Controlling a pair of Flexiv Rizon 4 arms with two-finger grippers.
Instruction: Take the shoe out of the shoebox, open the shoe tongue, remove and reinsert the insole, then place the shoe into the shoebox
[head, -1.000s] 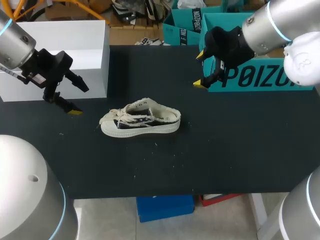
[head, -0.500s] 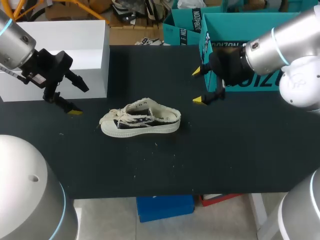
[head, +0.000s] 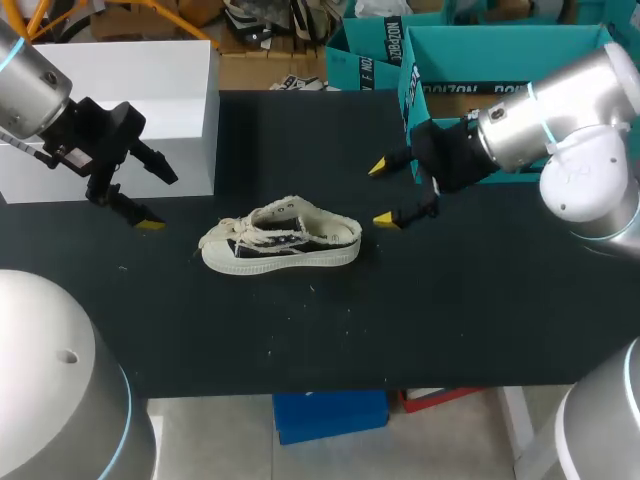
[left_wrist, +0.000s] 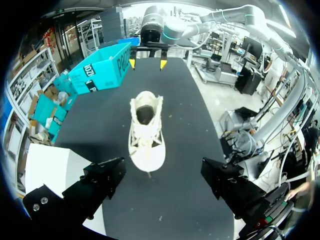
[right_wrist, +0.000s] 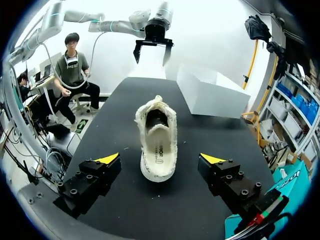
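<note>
Nearest us in the head view, the floor and a blue box show below the black table's edge. At mid-frame the shoe (head: 280, 238) stands on its sole, out of its box, toe toward the frame's left and heel toward the right. We judge that it lies this way so each arm gets one end.

Our right gripper (head: 382, 193) hangs just beside the heel without touching it. Its fingers are spread wide, which suits steadying the heel or reaching for the insole. Our left gripper (head: 158, 198) waits at the frame's left, apart from the toe, with its fingers also spread and holding nothing. Behind it stands the white box (head: 130, 100), and the teal shoebox (head: 500, 70) sits open at the upper right, handy for the return.

The right wrist view looks straight into the shoe's mouth, where the insole lies in place. The left wrist view shows the toe and the laced tongue instead. The head and left wrist views show the gap between the right gripper's tips and the heel.
</note>
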